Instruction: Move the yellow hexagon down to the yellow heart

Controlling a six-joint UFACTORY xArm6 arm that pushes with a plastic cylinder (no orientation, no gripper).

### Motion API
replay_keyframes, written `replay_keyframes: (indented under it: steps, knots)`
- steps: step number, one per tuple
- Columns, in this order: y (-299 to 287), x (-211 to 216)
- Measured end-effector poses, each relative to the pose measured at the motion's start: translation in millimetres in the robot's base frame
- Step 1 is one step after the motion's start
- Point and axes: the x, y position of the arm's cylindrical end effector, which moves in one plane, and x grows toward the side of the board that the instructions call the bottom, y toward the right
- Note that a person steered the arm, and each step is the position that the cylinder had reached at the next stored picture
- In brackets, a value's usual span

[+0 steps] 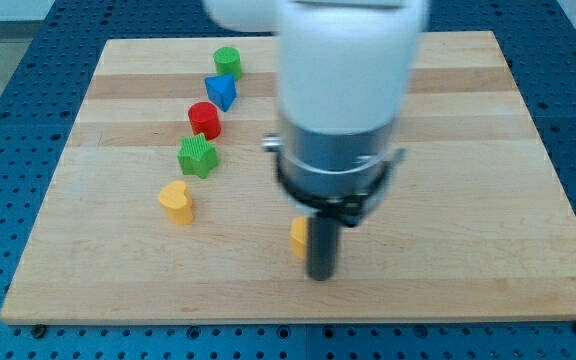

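Your yellow hexagon (298,238) sits low on the wooden counter (488,200), mostly hidden behind the rod, so you cannot tell its facing or long axis. My tip (322,276) rests on the counter, touching or just beside the hexagon's right side in the view; the rod has nothing to open or close and holds nothing. The yellow heart (176,201) lies well apart toward the view's left, below the green star (198,156); no writing is readable.
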Motion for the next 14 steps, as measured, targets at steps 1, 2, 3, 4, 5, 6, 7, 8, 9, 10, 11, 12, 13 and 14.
replay_keyframes:
  steps: [1, 2, 3, 4, 5, 6, 7, 8, 9, 10, 11, 12, 13, 14]
  knots:
    - [20, -2]
    - [87, -7]
    - [68, -10]
    - [32, -10]
    - [41, -31]
    - [5, -33]
    - [-60, -29]
    - [-48, -30]
    - [-33, -49]
    - [-62, -51]
    - [-81, -51]
    - [-96, -36]
    - [-105, -25]
    - [-106, -24]
